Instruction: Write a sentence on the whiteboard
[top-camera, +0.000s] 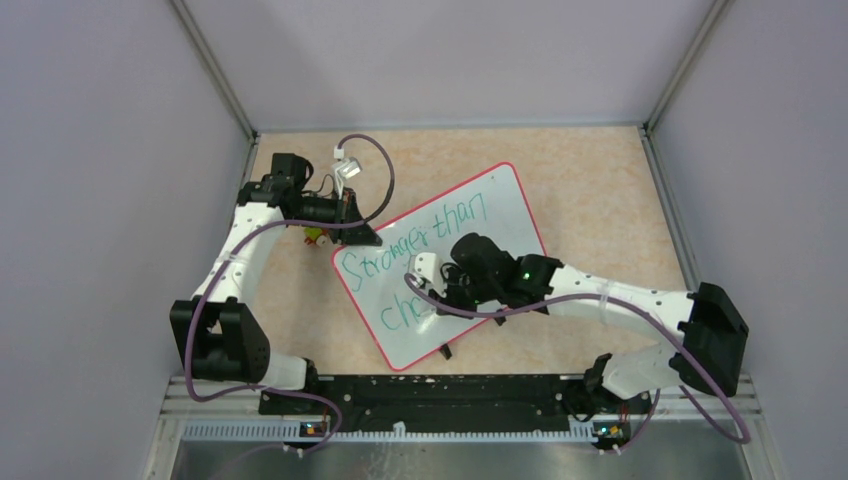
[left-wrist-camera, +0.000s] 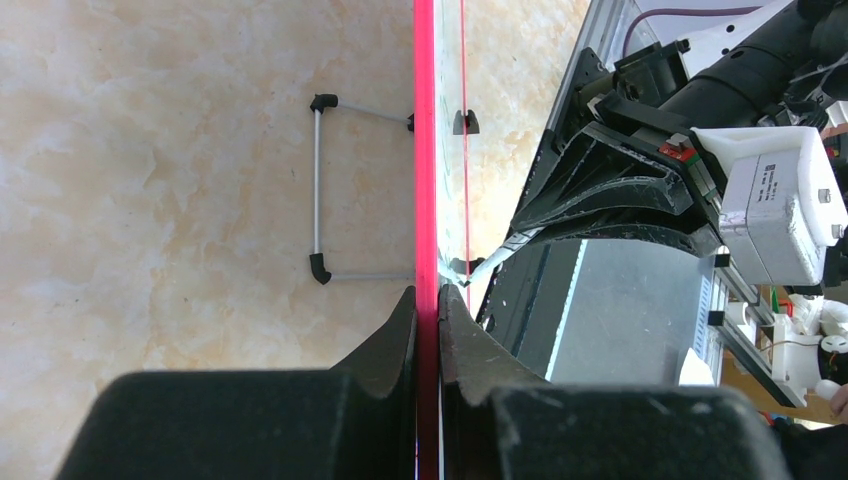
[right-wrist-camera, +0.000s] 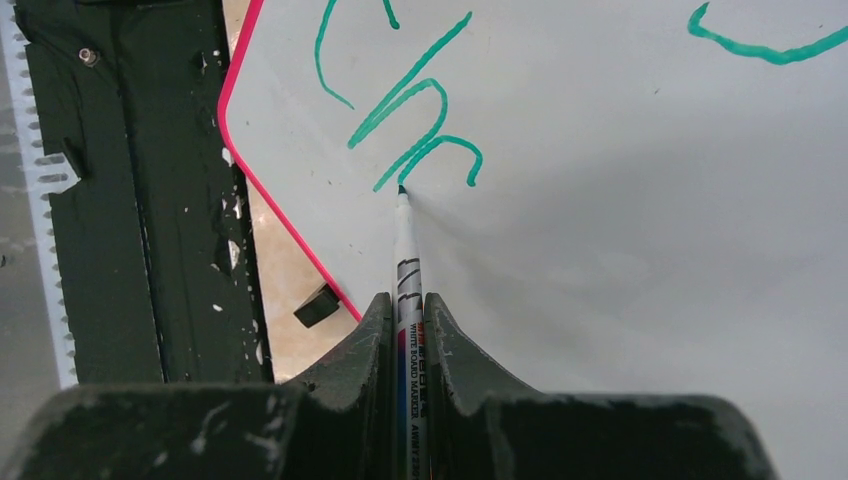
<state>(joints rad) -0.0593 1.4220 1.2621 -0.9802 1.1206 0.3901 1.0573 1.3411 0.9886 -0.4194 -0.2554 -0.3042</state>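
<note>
At the near edge, a black base rail carries both arms. Just beyond it the whiteboard sits skewed on the beige worktop, one rounded corner pointing at the rail. A small black clip juts from its near pink rim. The board is propped up at a slant.

The right fingers are closed tight on a marker, whose barrel runs out between them. Its green tip touches the board at the foot of the newest stroke. The sentence reads "Stronger than" on the upper line and "ch" below it with one more arch, all in thin green cursive.

Farther off, at the board's far-left edge, the left fingers are clamped on the red-pink rim, one on each face, with the board seen edge-on. Beside that rim a thin grey wire bracket with black corners reaches out over the worktop.
</note>
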